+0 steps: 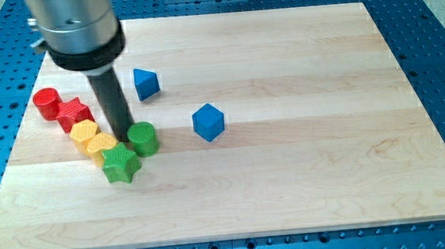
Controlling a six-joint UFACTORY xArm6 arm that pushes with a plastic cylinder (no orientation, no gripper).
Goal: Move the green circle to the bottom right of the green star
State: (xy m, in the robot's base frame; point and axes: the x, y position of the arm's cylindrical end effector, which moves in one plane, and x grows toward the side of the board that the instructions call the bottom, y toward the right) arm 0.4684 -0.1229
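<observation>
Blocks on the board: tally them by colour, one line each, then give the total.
Red: 2, the red circle and the red star.
Yellow: 2, the upper yellow block and the lower yellow block.
Green: 2, the green circle and the green star.
Blue: 2, the blue wedge and the blue cube.
Total: 8.

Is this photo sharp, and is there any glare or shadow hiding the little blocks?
In the camera view the blocks look sharp; lighting is soft and even, shadows faint, no strong glare on the wooden board. The metal housing at the view's top looks slightly blurred. My tip sits just left of the green circle, above the green star.
</observation>
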